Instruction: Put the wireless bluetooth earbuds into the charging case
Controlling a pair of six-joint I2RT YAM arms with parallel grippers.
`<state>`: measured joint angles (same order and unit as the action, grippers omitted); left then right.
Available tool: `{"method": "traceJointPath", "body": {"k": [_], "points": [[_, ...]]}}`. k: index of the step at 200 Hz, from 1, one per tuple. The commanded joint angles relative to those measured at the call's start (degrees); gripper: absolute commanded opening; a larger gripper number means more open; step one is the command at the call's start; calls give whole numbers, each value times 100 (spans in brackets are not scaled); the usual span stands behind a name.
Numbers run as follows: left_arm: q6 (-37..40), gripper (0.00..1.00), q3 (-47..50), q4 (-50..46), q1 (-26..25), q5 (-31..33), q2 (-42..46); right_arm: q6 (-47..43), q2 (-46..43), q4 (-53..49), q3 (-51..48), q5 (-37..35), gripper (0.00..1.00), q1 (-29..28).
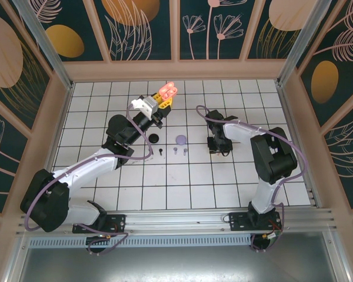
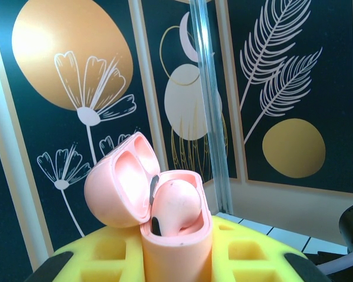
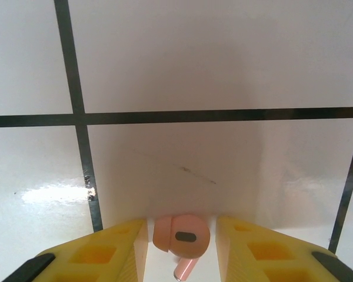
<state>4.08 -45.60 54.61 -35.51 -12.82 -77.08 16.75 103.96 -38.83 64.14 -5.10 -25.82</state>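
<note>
The overhead cam gave the whole layout. The left gripper [image 1: 163, 101] was up off the white tiled table [image 1: 165, 188] with the coral-pink case [image 1: 167, 90] poking out of it. The right gripper [image 1: 219, 147] pointed straight down at the tiles, well apart from the left one. Between the arms sat a lilac case [image 1: 181, 140] and a black case [image 1: 155, 138]. Just in front of them were a black earbud [image 1: 161, 151] and two lilac earbuds [image 1: 175, 151], all tiny from up there.

The wrist cams filled in what the overhead one couldn't. On the left wrist view, the left gripper was clamped tight on the case's lower half, with a yellow finger [image 2: 253, 258] on either side. The lid [image 2: 120, 182] was flipped open to the left, and a seated earbud [image 2: 175, 202] sat in the body. Everything was smooth, glossy, pebble-rounded plastic.

On the right wrist view, the coral earbud [image 3: 182, 235] lay on the tile between the right gripper's yellow fingers [image 3: 106, 255]. The jaws were partly open with a thin gap on each side, so they were not gripping it. The bud had a round head with a dark oval patch and a short stem pointing toward the camera. The fingers were blocky, with square pockets moulded in and black corners. The tile was shiny, with dark grout lines and a faint scratch.
</note>
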Motion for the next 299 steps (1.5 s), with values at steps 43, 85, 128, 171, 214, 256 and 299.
{"method": "traceJointPath", "body": {"k": [43, 85, 128, 171, 214, 256, 299], "points": [[-31, 0, 16, 190, -30, -10, 42, -76, 172, 78, 204, -305, 34, -2], [-30, 0, 7, 190, -34, -19, 20, -58, 190, 86, 206, -346, 34, 16], [-26, 0, 7, 215, -31, -19, -12, 21, 195, 139, 204, -242, 34, 51], [-30, 0, -3, 243, -29, -36, -44, 41, 227, 163, 175, -197, 33, 51], [-41, 0, -11, 252, -34, -56, -49, 65, 164, 240, 34, -173, 29, 47], [-65, 0, -13, 252, -27, -78, -46, 83, 74, 310, -71, -133, 27, 51], [-53, 0, -15, 234, -27, -80, -21, 89, -178, 339, -86, -61, 22, 42]]}}
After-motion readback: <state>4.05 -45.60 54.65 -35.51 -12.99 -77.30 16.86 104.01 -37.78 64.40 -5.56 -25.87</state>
